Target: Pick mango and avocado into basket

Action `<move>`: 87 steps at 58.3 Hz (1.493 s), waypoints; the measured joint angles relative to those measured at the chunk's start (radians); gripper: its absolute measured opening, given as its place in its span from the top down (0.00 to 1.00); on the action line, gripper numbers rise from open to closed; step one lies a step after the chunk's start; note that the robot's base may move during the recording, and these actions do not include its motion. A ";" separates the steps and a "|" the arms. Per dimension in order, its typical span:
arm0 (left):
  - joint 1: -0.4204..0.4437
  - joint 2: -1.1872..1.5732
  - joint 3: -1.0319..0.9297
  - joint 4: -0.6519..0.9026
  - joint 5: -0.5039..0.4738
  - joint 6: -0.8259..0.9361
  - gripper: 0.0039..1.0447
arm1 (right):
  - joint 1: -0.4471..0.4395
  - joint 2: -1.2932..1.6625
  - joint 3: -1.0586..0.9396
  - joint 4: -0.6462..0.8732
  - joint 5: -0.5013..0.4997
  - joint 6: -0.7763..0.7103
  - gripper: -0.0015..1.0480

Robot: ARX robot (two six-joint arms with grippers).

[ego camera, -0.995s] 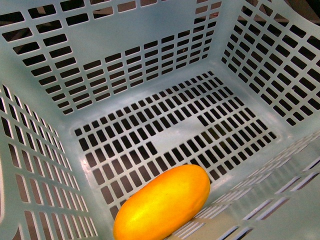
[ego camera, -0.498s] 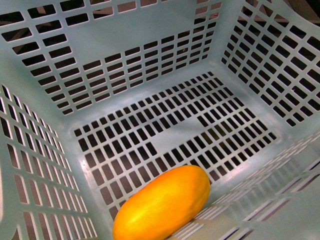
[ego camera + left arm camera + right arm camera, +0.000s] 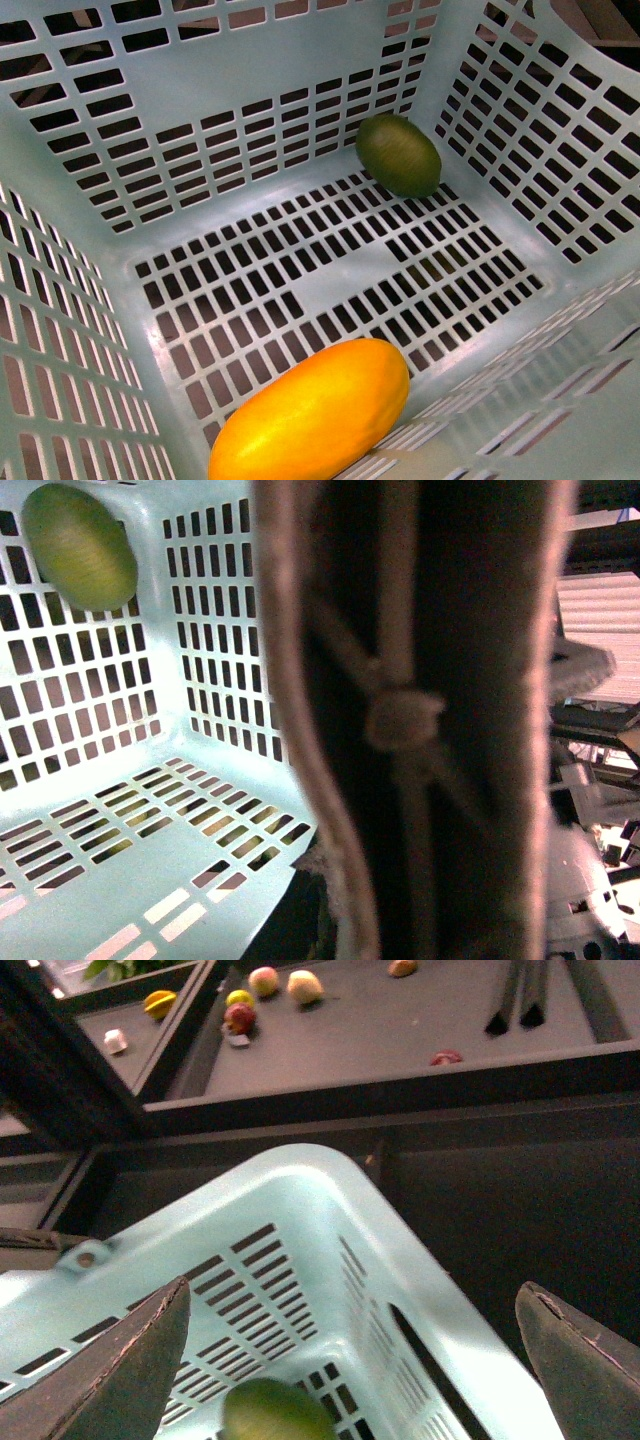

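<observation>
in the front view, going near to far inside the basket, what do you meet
bright yellow-orange oval mango → bare slotted floor of the light blue plastic basket → dark green egg-shaped avocado by the far wall

The basket (image 3: 330,60) is pale blue, its walls and floor pierced with rows of dark rectangular slots. The mango (image 3: 312,415) is bright yellow deepening to orange. The avocado (image 3: 399,154) is dull dark green, paler olive in the left wrist view. The swing handle (image 3: 415,720) is brownish-pink.

Avocado (image 3: 399,154) newly inside the basket (image 3: 250,110), by its far corner
</observation>
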 joint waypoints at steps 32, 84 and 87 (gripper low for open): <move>0.001 0.000 0.000 0.000 0.000 0.002 0.97 | -0.267 -0.418 -0.472 0.349 0.049 -0.271 0.60; 0.001 0.000 0.000 0.000 -0.001 0.000 0.97 | -0.505 -0.856 -0.787 0.217 -0.182 -0.298 0.98; 0.001 0.000 0.000 0.000 -0.001 0.001 0.97 | -0.505 -0.873 -0.792 0.204 -0.182 -0.298 0.98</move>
